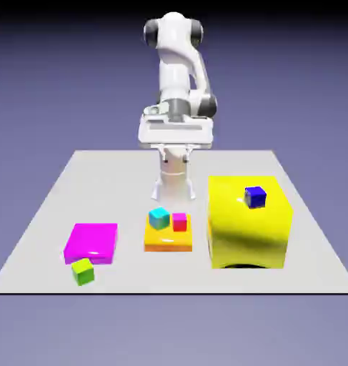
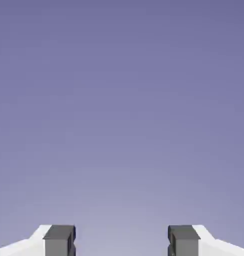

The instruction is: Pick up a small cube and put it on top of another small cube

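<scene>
The gripper (image 1: 175,150) hangs high above the far part of the table (image 1: 41,236) with its fingers (image 2: 58,239) spread wide and empty — the hand view shows only the plain backdrop between them. The lime-green cube (image 1: 82,271) sits on the table at the near corner of the flat magenta block (image 1: 91,242), on the exterior view's left. The cyan cube (image 1: 158,218) rests on the orange slab (image 1: 168,239) just beside a red-pink cube (image 1: 179,221) — and a dark blue cube (image 1: 255,196) sits on top of the big yellow block (image 1: 248,232) to the right.

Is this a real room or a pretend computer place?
Probably a pretend, computer-made test place. A plain grey table floats before an empty violet backdrop, and the white robot arm and bright blocks like the big yellow block look drawn.
</scene>
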